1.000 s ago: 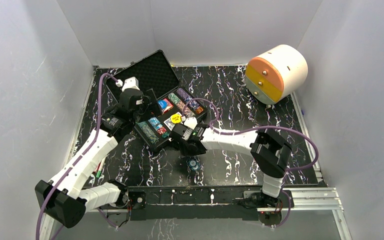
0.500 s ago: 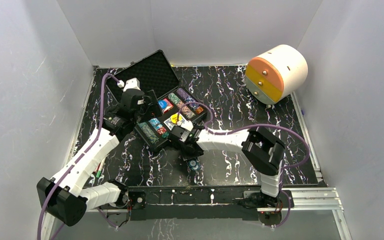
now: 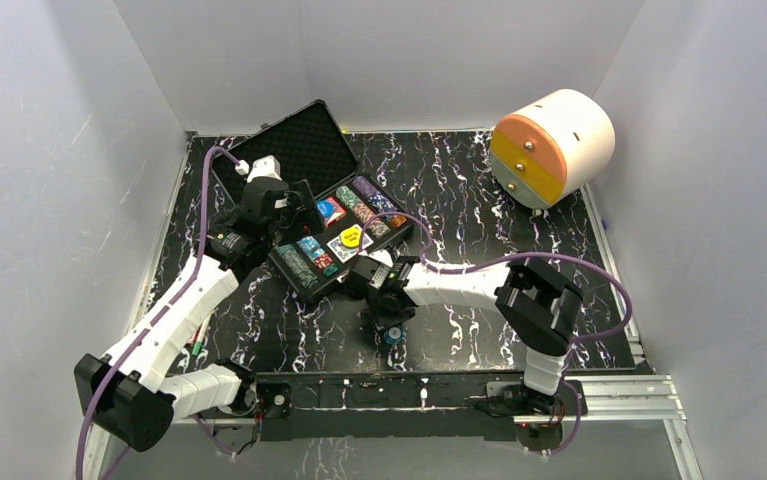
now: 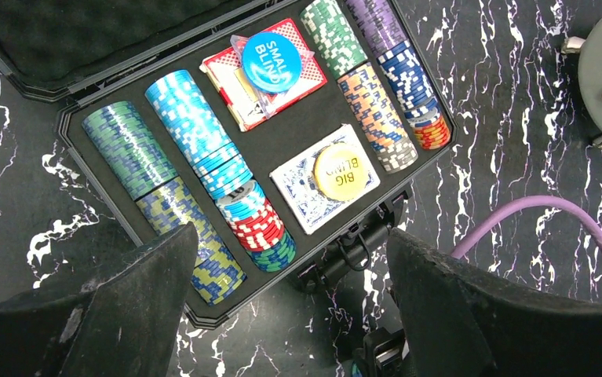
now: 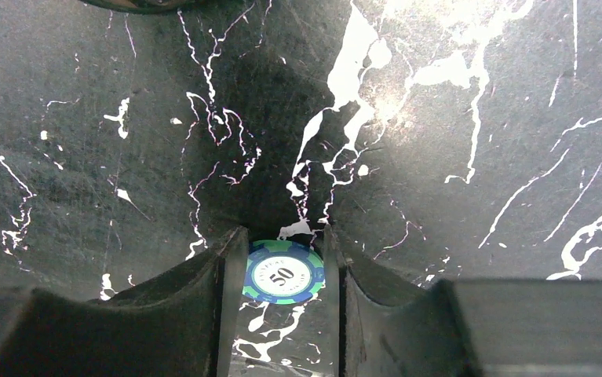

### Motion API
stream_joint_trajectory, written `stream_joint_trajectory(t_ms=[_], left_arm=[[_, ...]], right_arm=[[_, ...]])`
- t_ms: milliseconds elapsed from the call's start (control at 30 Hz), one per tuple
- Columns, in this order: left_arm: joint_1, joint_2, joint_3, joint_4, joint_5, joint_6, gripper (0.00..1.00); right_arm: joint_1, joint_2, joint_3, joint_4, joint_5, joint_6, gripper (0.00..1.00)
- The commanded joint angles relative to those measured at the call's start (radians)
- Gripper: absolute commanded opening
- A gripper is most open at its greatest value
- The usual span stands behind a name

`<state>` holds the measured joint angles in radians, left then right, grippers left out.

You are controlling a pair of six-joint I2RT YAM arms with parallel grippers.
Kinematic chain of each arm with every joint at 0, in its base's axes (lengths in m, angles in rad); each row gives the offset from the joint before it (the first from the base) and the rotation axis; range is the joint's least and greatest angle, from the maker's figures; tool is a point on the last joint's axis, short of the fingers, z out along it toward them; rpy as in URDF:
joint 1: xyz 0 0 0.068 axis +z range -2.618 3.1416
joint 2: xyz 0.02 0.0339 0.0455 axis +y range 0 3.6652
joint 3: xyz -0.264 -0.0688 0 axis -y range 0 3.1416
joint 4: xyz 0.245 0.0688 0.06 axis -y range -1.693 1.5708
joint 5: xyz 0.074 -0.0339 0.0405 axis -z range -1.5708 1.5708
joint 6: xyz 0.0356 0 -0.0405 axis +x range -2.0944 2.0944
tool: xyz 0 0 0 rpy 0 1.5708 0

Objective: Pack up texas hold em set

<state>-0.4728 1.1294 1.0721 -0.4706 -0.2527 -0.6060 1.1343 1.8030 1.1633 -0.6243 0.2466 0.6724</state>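
The black case (image 3: 309,150) lies open at the back left, its foam tray (image 4: 290,141) holding rows of poker chips (image 4: 191,126), a red deck (image 4: 231,90) under a blue button (image 4: 272,61), and a blue deck (image 4: 301,192) under a yellow button (image 4: 338,171). My left gripper (image 4: 291,259) hovers open above the tray's back-left edge, also seen from the top view (image 3: 277,215). In front of the case, my right gripper (image 5: 283,259) points down at the table. Its fingers press both sides of a green-blue "50" chip (image 5: 283,272), seen from above as a small pile (image 3: 391,335).
A big white cylinder with orange and yellow drawers (image 3: 551,145) lies on its side at the back right. White walls enclose the black marbled table (image 3: 459,190). The right arm's purple cable (image 4: 533,216) loops beside the case front.
My right gripper has drawn back from the case's front edge down to the chip on the table, and its fingers have narrowed around it. The left arm has barely moved.
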Motion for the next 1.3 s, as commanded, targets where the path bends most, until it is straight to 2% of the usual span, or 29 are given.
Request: stream_joint_trajectory(t_ms=[0, 133, 267, 533, 767, 867, 1033, 1133, 1267], left_arm=[[0.007, 0.006, 0.005, 0.009, 0.019, 0.000, 0.88], [0.006, 0.006, 0.011, 0.008, 0.024, -0.003, 0.88], [0.007, -0.004, 0.005, 0.003, 0.022, -0.003, 0.89], [0.008, -0.004, -0.002, 0.004, 0.020, -0.003, 0.89], [0.010, -0.007, -0.006, 0.004, 0.020, -0.004, 0.89], [0.011, -0.013, -0.013, 0.004, 0.018, -0.006, 0.89], [0.011, -0.017, -0.015, 0.002, 0.018, -0.008, 0.90], [0.013, -0.019, -0.018, 0.001, 0.022, -0.011, 0.90], [0.013, -0.029, -0.036, -0.002, 0.041, -0.019, 0.91]], right_arm=[[0.004, 0.001, 0.029, -0.027, 0.001, 0.000, 0.51], [0.004, 0.001, 0.055, -0.050, 0.000, 0.040, 0.60], [0.005, 0.002, 0.030, -0.056, -0.035, 0.039, 0.64], [0.024, 0.012, -0.017, -0.055, -0.110, -0.073, 0.65], [0.047, 0.074, 0.009, -0.115, -0.052, -0.077, 0.63], [0.053, 0.086, -0.003, -0.118, -0.052, -0.068, 0.60], [0.052, 0.079, -0.025, -0.103, -0.063, -0.042, 0.41], [0.050, 0.068, -0.022, -0.100, -0.042, -0.010, 0.36], [0.043, 0.018, -0.009, -0.092, 0.015, 0.039, 0.34]])
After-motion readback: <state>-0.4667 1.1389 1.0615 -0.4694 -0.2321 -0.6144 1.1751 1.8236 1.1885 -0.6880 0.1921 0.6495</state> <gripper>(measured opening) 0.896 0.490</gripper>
